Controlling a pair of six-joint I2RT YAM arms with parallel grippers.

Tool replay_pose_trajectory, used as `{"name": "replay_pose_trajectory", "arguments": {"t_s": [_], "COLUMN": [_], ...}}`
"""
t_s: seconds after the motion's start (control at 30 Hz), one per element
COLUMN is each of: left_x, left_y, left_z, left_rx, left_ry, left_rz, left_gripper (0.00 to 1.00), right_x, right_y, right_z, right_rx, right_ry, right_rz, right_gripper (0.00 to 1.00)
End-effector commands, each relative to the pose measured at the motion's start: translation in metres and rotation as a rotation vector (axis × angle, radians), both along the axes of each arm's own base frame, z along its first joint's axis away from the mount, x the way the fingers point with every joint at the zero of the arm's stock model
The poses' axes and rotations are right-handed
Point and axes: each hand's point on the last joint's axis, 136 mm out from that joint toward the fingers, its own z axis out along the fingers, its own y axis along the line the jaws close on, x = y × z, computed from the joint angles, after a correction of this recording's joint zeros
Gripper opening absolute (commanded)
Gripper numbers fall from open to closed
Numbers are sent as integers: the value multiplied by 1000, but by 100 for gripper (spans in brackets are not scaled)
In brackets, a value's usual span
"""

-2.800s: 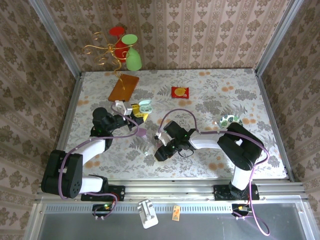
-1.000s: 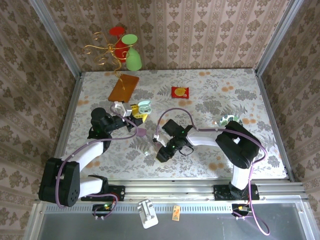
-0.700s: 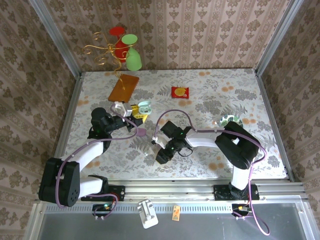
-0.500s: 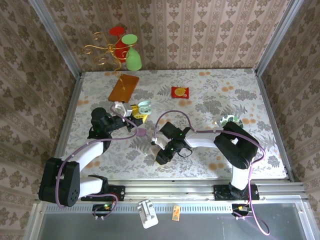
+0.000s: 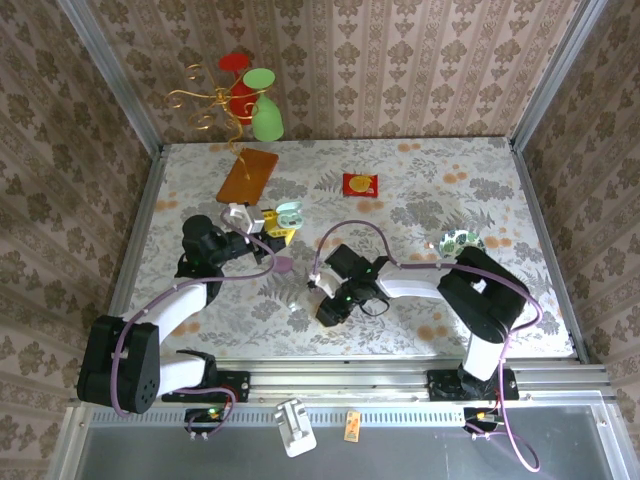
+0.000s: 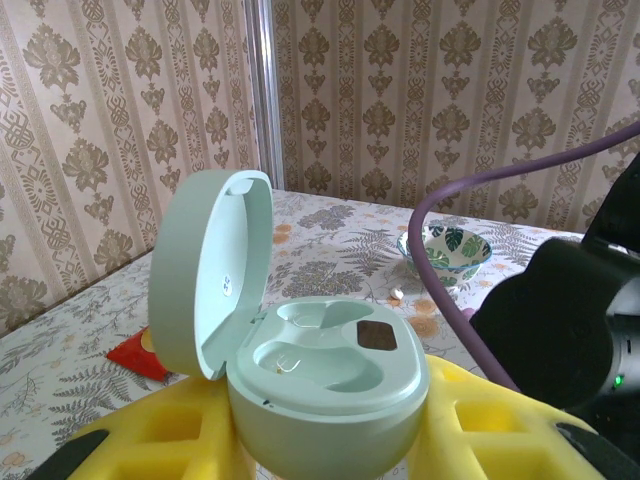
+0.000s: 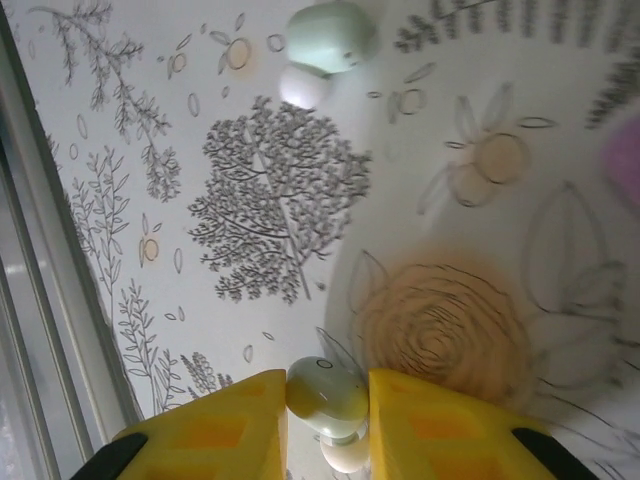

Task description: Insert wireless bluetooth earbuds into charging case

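Earbud gripped; charging case not yet loaded.
The right tool (image 7: 328,405) is clamped on one mint earbud (image 7: 322,388) at the near-centre surface (image 7: 250,200), and a second earbud (image 7: 327,38) lies loose nearby. The left tool (image 6: 330,445) grips the open charging case (image 6: 320,370) far left (wells look empty in the left wrist view, too small to judge from above).

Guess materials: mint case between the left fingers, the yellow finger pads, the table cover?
Charging case: looks like hard plastic, satin-matte; smooth moulded wells, soft highlights. Finger pads: yellow, matte, probably foam or soft rubber; pocketed faces. Table cover: floral print, cloth or vinyl; can't tell which.
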Motion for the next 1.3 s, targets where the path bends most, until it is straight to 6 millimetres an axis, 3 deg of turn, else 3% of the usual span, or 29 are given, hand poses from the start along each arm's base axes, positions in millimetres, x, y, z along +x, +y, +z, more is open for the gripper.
{"name": "replay_pose_trajectory", "arguments": {"t_s": [0.0,0.2,0.37,0.53,0.93,1.27], "left_x": [-2,-3,-3,-2,3,3], "left_y": [2,2,2,1,-3,-6], "left_z": [11,11,11,10,9,8], "left_rx": [-7,-8,-8,-6,-23,-41], "left_ry": [-55,-54,-53,-55,-49,-47], "left_rz": [3,2,2,0,-15,-33], "left_gripper": [29,29,29,29,29,29], "right_x": [19,42,64,68,41,25], "right_y": [-12,-48,-95,-126,-130,-105], "right_z": [7,1,-4,1,-2,7], "right_rx": [1,-37,-92,-93,-54,37], "right_ry": [-48,-51,-64,-83,19,43], "right_rz": [-87,-214,-406,-528,-577,-514], "right_gripper": [27,27,27,27,49,43]}}
